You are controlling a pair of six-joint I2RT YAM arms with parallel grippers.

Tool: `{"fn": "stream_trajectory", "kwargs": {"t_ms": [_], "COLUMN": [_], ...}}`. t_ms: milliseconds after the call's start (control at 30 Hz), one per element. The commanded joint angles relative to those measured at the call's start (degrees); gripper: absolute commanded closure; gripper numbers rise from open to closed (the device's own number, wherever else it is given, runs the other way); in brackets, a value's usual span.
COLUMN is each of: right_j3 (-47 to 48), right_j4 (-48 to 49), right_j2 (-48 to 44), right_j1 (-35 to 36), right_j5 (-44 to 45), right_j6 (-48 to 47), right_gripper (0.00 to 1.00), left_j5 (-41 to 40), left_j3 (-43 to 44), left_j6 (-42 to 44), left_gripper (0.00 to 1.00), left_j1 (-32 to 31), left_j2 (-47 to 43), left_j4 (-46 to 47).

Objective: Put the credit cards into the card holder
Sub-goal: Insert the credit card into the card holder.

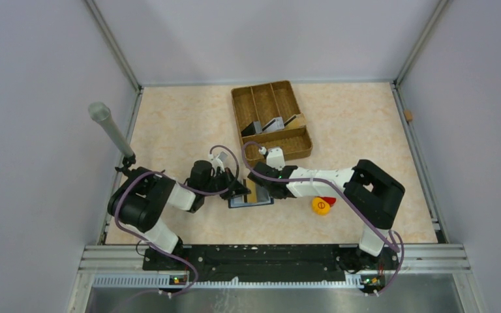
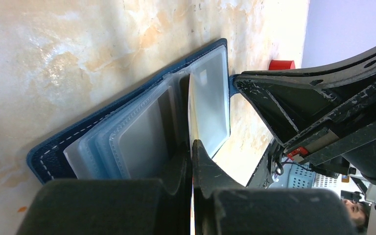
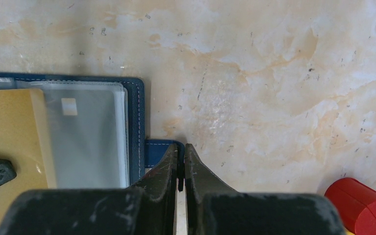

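Near the front of the tabletop (image 1: 182, 130), between the arms, the open card holder (image 1: 261, 201) lies flat. A gold card (image 3: 10, 132) stands over its sleeves, clamped in the left fingers (image 2: 210, 171); the right fingers (image 3: 196, 166) are pressed together at its tab (image 3: 159, 147).

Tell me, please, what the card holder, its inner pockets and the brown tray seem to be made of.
Card holder cover: navy leather or an imitation, matt, with pale stitching along the edge. Inner pockets: thin soft plastic, frosted and see-through, in layered sheets. Tray: brown and woven-looking, perhaps rattan or a plastic copy; too small here to tell.
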Motion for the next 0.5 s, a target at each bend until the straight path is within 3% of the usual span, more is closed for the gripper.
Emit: {"fn": "stream_trajectory", "kwargs": {"t_ms": [0, 200, 467], "right_j3": [1.0, 1.1, 1.2], "right_j4": [-2.2, -2.4, -3.1], "right_j2": [2.2, 2.1, 1.6], "right_j1": [0.3, 0.3, 0.3], "right_j5": [-0.3, -0.2, 0.5], "right_j6": [0.3, 0.3, 0.6], "right_gripper": [1.0, 1.0, 1.0], "left_j5": [-2.9, -5.0, -11.9], "left_j3": [-1.5, -0.8, 2.7], "left_j6": [1.2, 2.5, 7.7], "left_gripper": [0.98, 0.82, 0.62], "left_j1": [-0.3, -0.9, -2.7], "left_j2": [1.7, 0.4, -5.9], "left_j4": [2.4, -1.2, -16.7]}}
